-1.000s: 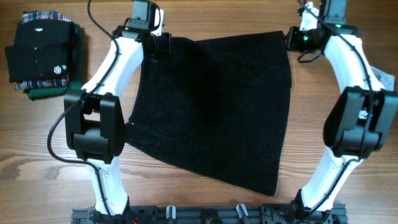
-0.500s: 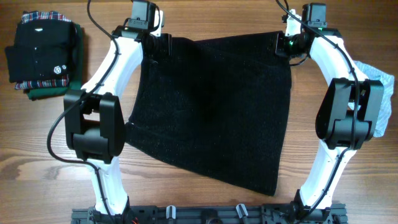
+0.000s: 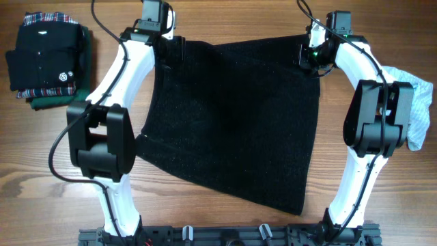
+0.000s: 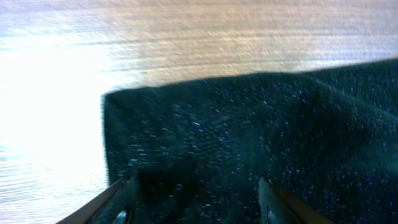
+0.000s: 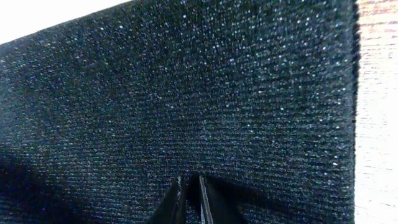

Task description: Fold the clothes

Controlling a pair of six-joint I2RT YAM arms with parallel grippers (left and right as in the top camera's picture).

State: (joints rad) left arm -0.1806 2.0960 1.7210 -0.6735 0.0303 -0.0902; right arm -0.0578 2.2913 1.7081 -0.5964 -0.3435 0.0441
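Note:
The clothes [image 3: 232, 116], one large black fuzzy garment with a flared outline, lie flat across the middle of the table. My left gripper [image 3: 174, 49] hovers at the garment's far left corner. In the left wrist view that gripper [image 4: 196, 199] is open, with its fingers [image 4: 121, 199] spread wide over the dark knit [image 4: 249, 124]. My right gripper [image 3: 305, 55] sits at the far right corner. The right wrist view shows this gripper [image 5: 193, 180] shut, its tips pinched together on the fabric [image 5: 186, 93] a little in from the edge.
A stack of folded garments [image 3: 48, 58], with black cloth and red plaid trim on top, stands at the far left of the wooden table [image 3: 41, 171]. A light blue cloth [image 3: 410, 102] lies beside the right arm, near the right edge.
My right arm swung left onto the garment's far right corner, and its jaws closed. My left jaws opened wider. The light blue cloth came further into view.

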